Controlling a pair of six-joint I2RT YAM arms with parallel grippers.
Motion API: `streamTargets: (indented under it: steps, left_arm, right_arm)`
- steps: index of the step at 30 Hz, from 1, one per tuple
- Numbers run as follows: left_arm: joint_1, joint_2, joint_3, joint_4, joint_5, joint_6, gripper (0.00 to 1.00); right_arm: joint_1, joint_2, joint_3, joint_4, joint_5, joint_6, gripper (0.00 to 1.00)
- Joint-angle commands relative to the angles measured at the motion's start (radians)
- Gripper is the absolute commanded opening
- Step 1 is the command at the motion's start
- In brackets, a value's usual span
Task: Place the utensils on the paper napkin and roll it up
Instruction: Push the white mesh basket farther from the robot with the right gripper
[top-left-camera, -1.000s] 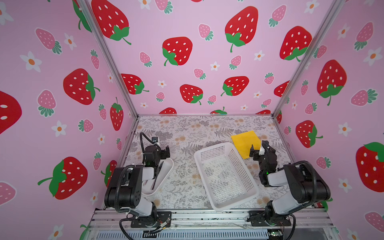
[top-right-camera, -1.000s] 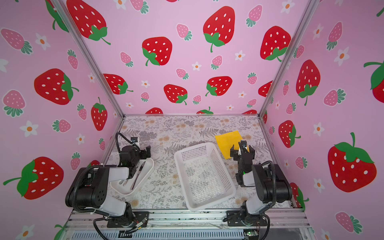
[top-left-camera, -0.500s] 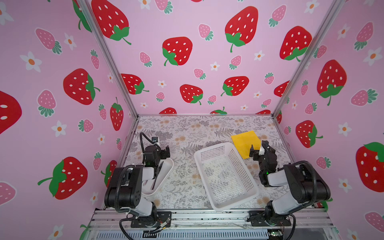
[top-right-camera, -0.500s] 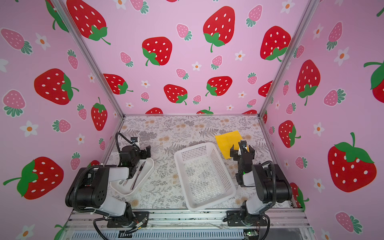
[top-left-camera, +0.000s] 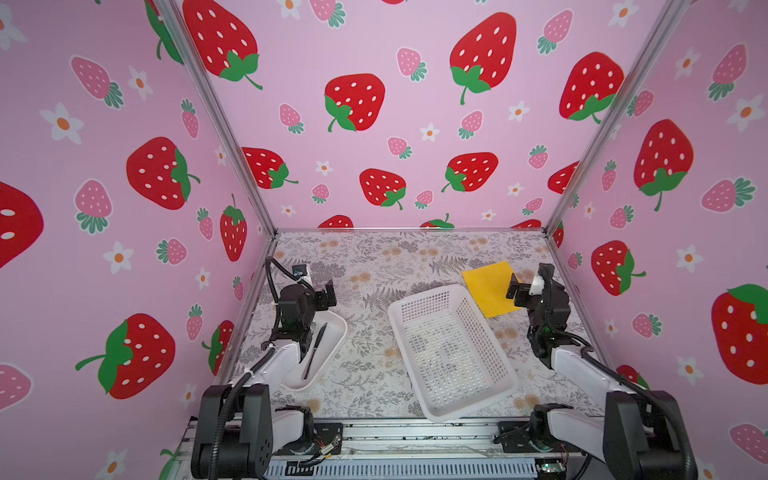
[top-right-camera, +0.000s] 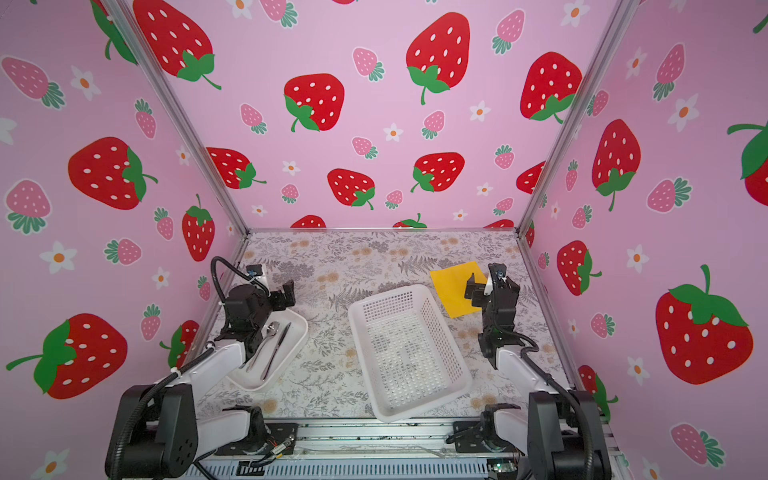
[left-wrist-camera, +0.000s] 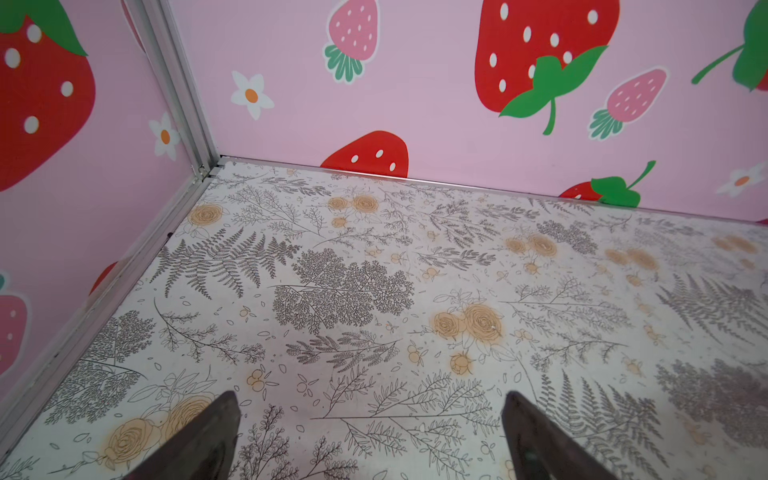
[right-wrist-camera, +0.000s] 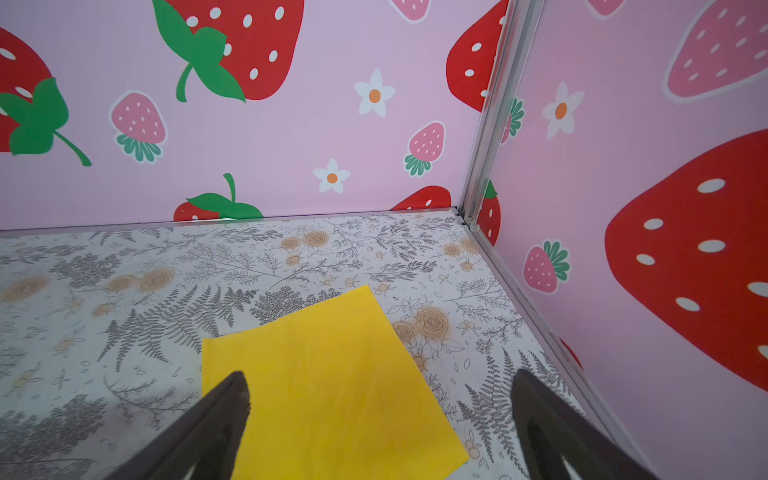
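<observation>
A white perforated basket (top-left-camera: 451, 353) lies nearest, mid-desk and skewed, with nothing in it. Left of it a smooth white tray (top-right-camera: 291, 344) holds the utensils (top-right-camera: 275, 353): a spoon and a knife lie side by side along its length, and the left arm hides any others. The left hand (top-right-camera: 286, 297) hovers at the tray's far end, its jaws spread wide and empty over the bare leaf-printed desk (top-left-camera: 374, 266), as the left wrist view shows. On the right, the right hand (top-left-camera: 513, 287) is also wide open and grips nothing. It hangs above the near edge of the paper napkin (top-left-camera: 488, 291). That yellow square lies flat and unrolled just beyond the basket's far right corner, no cutlery on it
</observation>
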Motion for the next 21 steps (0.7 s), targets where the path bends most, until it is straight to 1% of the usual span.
streamTargets:
  steps: [1, 3, 4, 7, 8, 10, 11, 13, 14, 17, 21]
  left_arm:
    - [0.006, -0.062, 0.102, -0.228, -0.059, -0.119, 0.99]
    - [0.009, -0.098, 0.151, -0.364, -0.097, -0.205, 0.99]
    - [0.012, -0.116, 0.173, -0.433, -0.112, -0.244, 0.99]
    - [0.029, -0.169, 0.205, -0.602, -0.078, -0.376, 0.99]
    - [0.039, -0.189, 0.199, -0.622, -0.026, -0.396, 0.99]
    - [0.055, -0.215, 0.17, -0.605, 0.125, -0.383, 0.99]
    - [0.055, -0.226, 0.159, -0.601, 0.181, -0.39, 0.99]
    - [0.055, -0.238, 0.14, -0.599, 0.253, -0.402, 0.99]
    - [0.055, -0.239, 0.136, -0.604, 0.279, -0.406, 0.99]
    - [0.055, -0.237, 0.129, -0.616, 0.303, -0.421, 0.99]
    - [0.054, -0.236, 0.143, -0.621, 0.307, -0.418, 0.99]
  right_arm:
    - [-0.007, -0.069, 0.056, -0.397, -0.084, 0.16, 1.0]
    - [-0.006, -0.098, 0.082, -0.512, -0.197, 0.197, 1.0]
    - [-0.006, -0.113, 0.092, -0.562, -0.271, 0.216, 1.0]
    - [-0.006, -0.141, 0.106, -0.663, -0.458, 0.285, 0.91]
    - [-0.006, -0.142, 0.107, -0.69, -0.53, 0.3, 0.88]
    - [-0.006, -0.134, 0.108, -0.734, -0.639, 0.324, 0.79]
    - [-0.005, -0.126, 0.108, -0.757, -0.678, 0.337, 0.76]
    - [-0.001, -0.105, 0.11, -0.802, -0.736, 0.334, 0.7]
    - [0.003, -0.093, 0.111, -0.82, -0.754, 0.323, 0.69]
    - [0.026, -0.063, 0.11, -0.843, -0.75, 0.304, 0.64]
    - [0.066, -0.009, 0.135, -0.86, -0.741, 0.277, 0.61]
